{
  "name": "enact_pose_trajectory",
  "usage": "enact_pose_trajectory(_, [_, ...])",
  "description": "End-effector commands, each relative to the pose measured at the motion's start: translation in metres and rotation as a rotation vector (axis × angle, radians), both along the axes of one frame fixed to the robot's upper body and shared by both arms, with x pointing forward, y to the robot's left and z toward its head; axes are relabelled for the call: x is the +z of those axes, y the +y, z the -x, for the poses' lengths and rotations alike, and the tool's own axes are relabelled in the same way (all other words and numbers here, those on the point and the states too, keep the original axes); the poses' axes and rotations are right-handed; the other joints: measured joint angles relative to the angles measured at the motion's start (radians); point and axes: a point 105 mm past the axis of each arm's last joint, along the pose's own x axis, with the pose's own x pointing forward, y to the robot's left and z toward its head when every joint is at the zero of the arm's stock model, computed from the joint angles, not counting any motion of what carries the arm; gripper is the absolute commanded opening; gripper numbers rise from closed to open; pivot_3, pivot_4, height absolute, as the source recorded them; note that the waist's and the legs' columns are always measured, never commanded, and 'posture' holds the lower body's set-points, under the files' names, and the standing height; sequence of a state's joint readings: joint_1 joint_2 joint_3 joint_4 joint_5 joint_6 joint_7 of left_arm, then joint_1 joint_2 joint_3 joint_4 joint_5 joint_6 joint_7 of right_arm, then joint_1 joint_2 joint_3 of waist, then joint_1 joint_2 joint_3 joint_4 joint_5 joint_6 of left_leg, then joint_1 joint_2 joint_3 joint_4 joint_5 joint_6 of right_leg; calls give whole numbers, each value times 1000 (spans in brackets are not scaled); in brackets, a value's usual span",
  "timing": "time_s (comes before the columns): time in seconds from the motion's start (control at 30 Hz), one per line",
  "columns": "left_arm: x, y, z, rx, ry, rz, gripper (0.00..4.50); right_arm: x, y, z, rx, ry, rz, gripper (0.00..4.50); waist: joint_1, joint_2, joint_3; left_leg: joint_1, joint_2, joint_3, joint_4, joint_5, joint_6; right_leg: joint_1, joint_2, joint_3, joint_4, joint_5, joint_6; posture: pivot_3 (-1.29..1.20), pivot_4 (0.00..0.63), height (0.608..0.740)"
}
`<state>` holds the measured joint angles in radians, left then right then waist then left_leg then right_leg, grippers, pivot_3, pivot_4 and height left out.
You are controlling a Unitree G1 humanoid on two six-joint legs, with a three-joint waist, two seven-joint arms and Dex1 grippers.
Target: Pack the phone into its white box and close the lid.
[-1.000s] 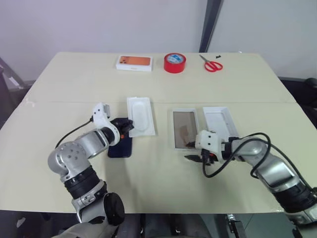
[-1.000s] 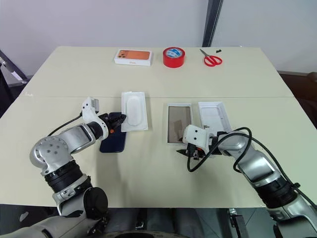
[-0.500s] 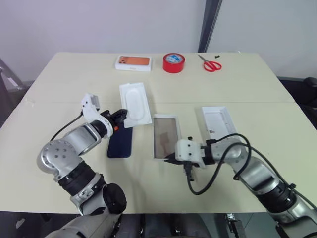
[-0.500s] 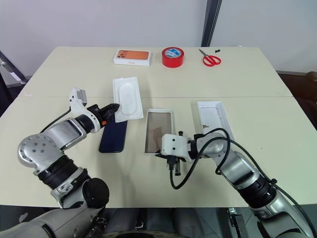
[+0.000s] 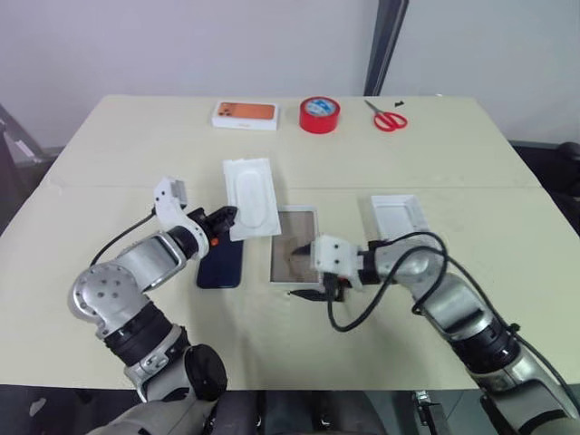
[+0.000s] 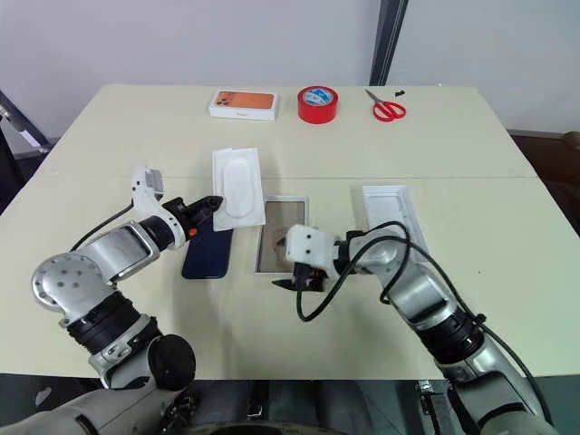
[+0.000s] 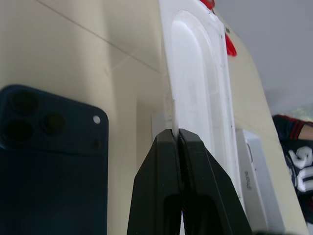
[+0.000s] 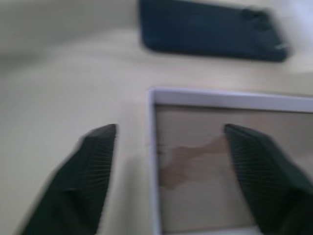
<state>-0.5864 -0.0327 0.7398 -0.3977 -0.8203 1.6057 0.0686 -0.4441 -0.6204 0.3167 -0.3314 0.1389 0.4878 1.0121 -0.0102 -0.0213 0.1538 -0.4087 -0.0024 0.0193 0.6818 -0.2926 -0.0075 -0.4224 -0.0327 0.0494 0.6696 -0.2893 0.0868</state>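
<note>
Phone lay flat on the table in the head view, dark back up, just left of the white box, with the lid well to the right. The left gripper pinched the edge of the white insert tray. In the left wrist view, its fingers were clamped tight on that tray's thin rim beside the phone. In the right wrist view, the right gripper stood wide apart over the box's corner, gripping nothing.
</note>
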Motion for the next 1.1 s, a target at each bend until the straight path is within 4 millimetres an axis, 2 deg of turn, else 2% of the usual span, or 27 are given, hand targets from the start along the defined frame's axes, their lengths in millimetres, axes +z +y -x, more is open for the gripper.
enact_pose_trajectory(0.03, [3,-18,7,-81,-25,-49,0,22,-23,0,-47,-8,-35,3527,-1,0,0,0,0,0,0,0,0,0,0,0,0,0,0,0,150,729])
enact_pose_trajectory(0.2, [-11,-45,15,-170,17,-101,0,15,-50,-6,-132,-21,28,3527,-3,0,0,0,0,0,0,0,1,0,0,0,0,0,0,0,150,729])
enact_pose_trajectory(0.3, [-17,-56,19,-199,40,-107,0,12,-52,-8,-144,-29,36,3527,-4,0,0,0,0,0,0,0,1,0,0,0,0,0,0,0,150,729])
enact_pose_trajectory(0.43, [-25,-61,24,-217,66,-133,0,14,-48,-11,-153,-42,13,3527,-3,0,0,0,0,0,0,0,1,0,1,0,0,0,0,0,150,729])
enact_pose_trajectory(0.53, [-26,-62,25,-219,69,-138,916,13,-46,-12,-151,-46,9,3588,-1,0,0,0,0,0,0,0,1,0,1,0,0,0,0,0,150,729])
enact_pose_trajectory(0.67, [-23,-63,26,-221,56,-128,2832,14,-45,-14,-153,-55,4,3588,-1,0,0,0,0,0,0,0,1,0,0,0,0,0,0,0,150,729])
enact_pose_trajectory(0.77, [-7,-65,25,-223,-3,-63,4233,17,-42,-19,-159,-72,-14,3588,-2,0,0,0,0,0,0,0,1,0,1,0,0,0,0,0,150,729])
enact_pose_trajectory(0.9, [16,-50,20,-193,-95,-39,4233,27,-33,-23,-165,-59,-77,3588,-4,0,0,0,0,0,0,0,1,0,1,0,1,0,0,0,150,729])
enact_pose_trajectory(0.93, [20,-45,19,-181,-115,-55,4263,28,-31,-24,-165,-57,-86,3051,-4,0,0,0,0,0,0,0,1,0,1,0,1,0,0,0,150,729])
enact_pose_trajectory(1.0, [28,-30,15,-145,-163,-89,4263,31,-25,-30,-187,-50,-103,2303,-6,0,0,0,0,0,0,0,0,0,1,0,1,0,0,0,150,729])
enact_pose_trajectory(1.1, [39,-9,15,-109,-262,-195,4263,30,-9,-37,-200,-48,-99,751,-5,0,0,0,0,0,0,3,-5,-1,1,0,2,0,0,0,150,729])
